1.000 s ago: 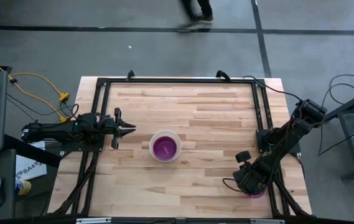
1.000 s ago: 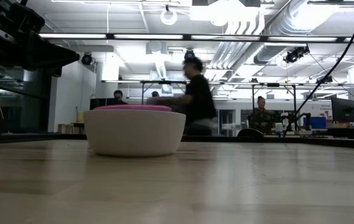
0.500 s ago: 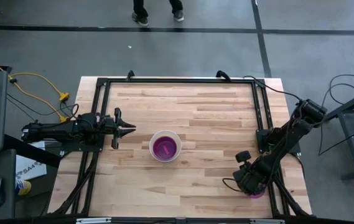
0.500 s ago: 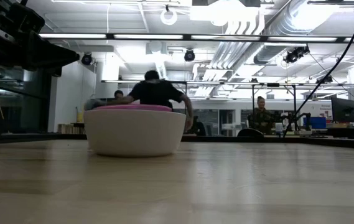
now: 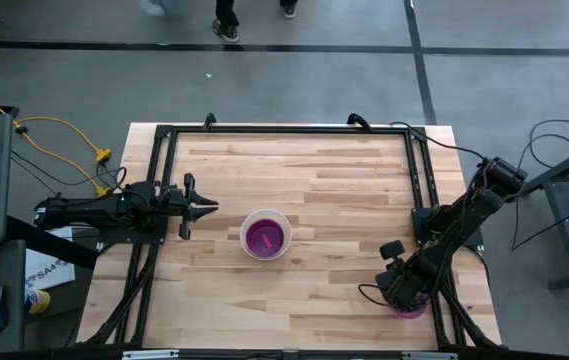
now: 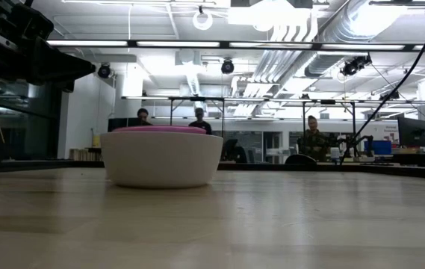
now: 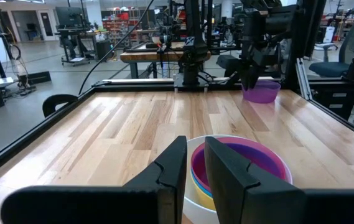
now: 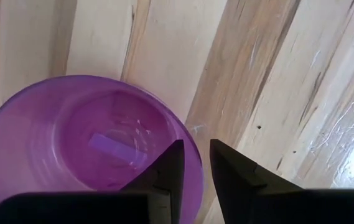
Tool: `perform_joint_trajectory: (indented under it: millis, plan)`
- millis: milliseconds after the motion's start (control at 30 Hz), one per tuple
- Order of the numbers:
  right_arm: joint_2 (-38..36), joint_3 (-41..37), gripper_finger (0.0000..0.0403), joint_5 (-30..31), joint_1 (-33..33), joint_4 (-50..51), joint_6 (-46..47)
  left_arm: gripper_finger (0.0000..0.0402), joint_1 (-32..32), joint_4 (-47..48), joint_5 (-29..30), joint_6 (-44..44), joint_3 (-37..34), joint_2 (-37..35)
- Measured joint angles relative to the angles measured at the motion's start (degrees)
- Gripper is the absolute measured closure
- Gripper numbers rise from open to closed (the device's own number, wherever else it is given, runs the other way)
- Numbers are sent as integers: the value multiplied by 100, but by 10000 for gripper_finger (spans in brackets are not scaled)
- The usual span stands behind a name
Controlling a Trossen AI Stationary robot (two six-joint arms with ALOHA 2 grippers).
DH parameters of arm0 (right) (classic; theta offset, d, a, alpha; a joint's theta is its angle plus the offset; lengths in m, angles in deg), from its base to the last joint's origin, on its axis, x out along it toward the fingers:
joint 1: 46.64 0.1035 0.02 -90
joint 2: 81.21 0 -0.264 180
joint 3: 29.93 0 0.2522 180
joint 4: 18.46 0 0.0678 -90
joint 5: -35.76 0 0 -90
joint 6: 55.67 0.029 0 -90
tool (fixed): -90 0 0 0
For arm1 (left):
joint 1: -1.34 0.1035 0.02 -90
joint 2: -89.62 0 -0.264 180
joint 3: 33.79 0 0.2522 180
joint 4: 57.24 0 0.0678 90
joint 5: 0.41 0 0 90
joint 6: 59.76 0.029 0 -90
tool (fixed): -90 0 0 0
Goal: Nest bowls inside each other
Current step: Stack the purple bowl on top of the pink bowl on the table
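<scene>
A white bowl [image 5: 265, 235] stands upright near the table's middle, with a yellow bowl and a pink one [image 7: 239, 163] nested inside it. A purple bowl [image 8: 89, 143] stands alone at the near right corner [image 5: 411, 311]. My right gripper [image 8: 194, 152] points down over that bowl's rim. It is open by a narrow gap, with one finger above the inside and one above the table outside. My left gripper [image 5: 212, 207] waits level at the table's left edge. It points at the stack, and its fingers [image 7: 195, 155] stand a narrow gap apart with nothing between them.
A black metal frame [image 5: 164, 135] runs along the table's left, far and right edges. Bare wood lies between the stack and the purple bowl. People sit and stand in the room beyond the table's far edge [image 6: 313, 131].
</scene>
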Motion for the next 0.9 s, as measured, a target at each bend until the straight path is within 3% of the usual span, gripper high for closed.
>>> perform_joint_trajectory:
  millis: [200, 400, 667, 900]
  plan:
    - [0, 0, 342, 5, -113, 3, -15, 343, -1, 0, 0, -1, 0, 1]
    - [-2, 1, 393, -18, -203, 10, -42, 343, -1, 0, 1, -1, 0, 0]
    - [0, 9, 399, -197, -525, -2, -160, 343, -2, 0, 2, -2, 0, 2]
    - [0, 9, 399, -220, -1249, -95, -172, 343, -1, 0, 2, 0, 0, 0]
